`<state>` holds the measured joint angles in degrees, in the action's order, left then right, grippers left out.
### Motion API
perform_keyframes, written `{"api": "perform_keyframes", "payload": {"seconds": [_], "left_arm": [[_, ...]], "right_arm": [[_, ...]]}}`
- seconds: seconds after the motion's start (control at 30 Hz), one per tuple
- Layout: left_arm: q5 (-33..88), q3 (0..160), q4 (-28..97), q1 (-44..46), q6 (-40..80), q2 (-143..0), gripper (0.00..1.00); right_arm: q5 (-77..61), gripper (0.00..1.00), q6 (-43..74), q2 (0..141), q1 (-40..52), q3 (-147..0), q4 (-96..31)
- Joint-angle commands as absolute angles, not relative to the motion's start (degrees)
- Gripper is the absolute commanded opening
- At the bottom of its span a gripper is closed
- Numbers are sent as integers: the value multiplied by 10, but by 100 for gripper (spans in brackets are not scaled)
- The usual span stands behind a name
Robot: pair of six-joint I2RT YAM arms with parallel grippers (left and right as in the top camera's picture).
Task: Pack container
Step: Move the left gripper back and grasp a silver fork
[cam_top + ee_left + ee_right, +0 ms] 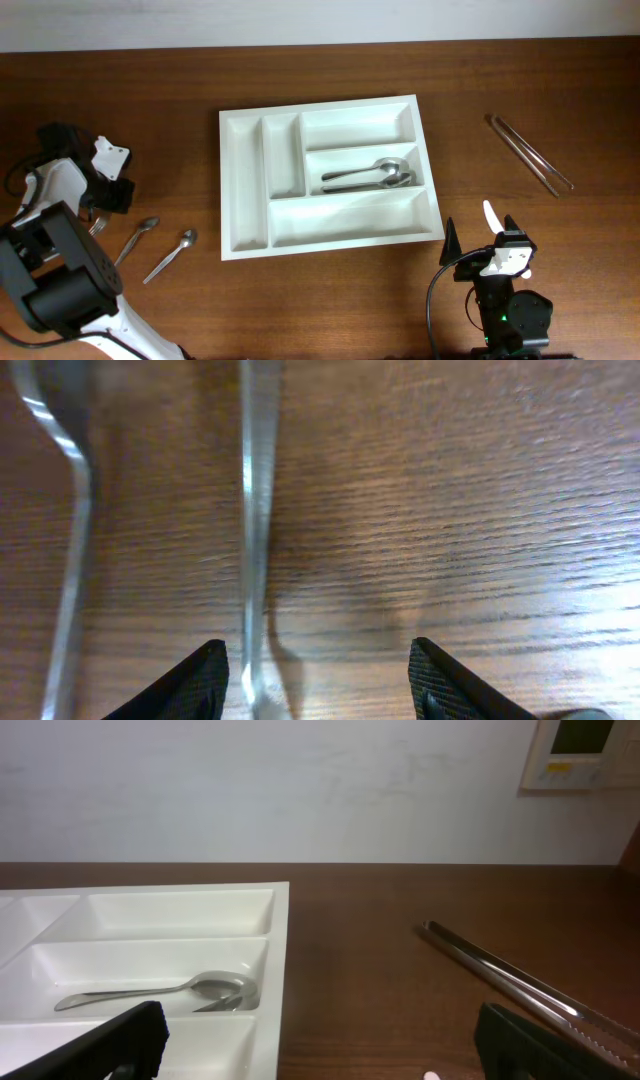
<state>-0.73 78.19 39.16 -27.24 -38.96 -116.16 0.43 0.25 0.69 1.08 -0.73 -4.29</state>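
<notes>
The white five-compartment tray point(224, 180) lies mid-table. Its middle crosswise compartment holds metal spoons point(370, 177); the other compartments look bare. My left gripper point(112, 195) is low over the table at the far left. In the left wrist view it is open point(320, 680), with a metal utensil handle point(255, 540) lying between the fingers, close to the left one. A second handle point(70, 560) lies further left. My right gripper point(490, 240) is open and empty below the tray's right corner. The right wrist view point(330, 1050) shows the tray point(280, 950) and the spoons point(200, 990).
Two loose spoons point(137, 238) point(172, 255) lie on the table left of the tray. A fork point(97, 226) lies beside my left gripper. Long metal tongs point(530, 155) lie at the right, also in the right wrist view point(510, 980). A wall stands behind the table.
</notes>
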Motion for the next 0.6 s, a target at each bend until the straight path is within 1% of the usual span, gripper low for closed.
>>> {"api": "perform_keyframes", "payload": {"seconds": [0.0,0.1,0.13,0.23,0.27,0.33,0.37,0.57], "left_arm": [[-9,780,385,-274,-393,-1186,58],[-9,780,376,-276,-393,-1192,58],[-9,780,375,-277,-393,-1192,54],[-9,780,366,-277,-393,-1192,20],[-9,780,365,-277,-393,-1192,13],[-9,780,361,-277,-393,-1192,7],[-9,780,358,-277,-393,-1192,2],[1,789,363,-269,-392,-1189,2]], "right_arm": [[11,99,10,3,6,-3,-45],[11,99,10,3,6,-3,-45],[11,99,10,3,6,-3,-45],[11,99,10,3,6,-3,-45],[11,99,10,3,6,-3,-45],[11,99,10,3,6,-3,-45],[11,99,10,3,6,-3,-45],[11,99,10,3,6,-3,-45]]}}
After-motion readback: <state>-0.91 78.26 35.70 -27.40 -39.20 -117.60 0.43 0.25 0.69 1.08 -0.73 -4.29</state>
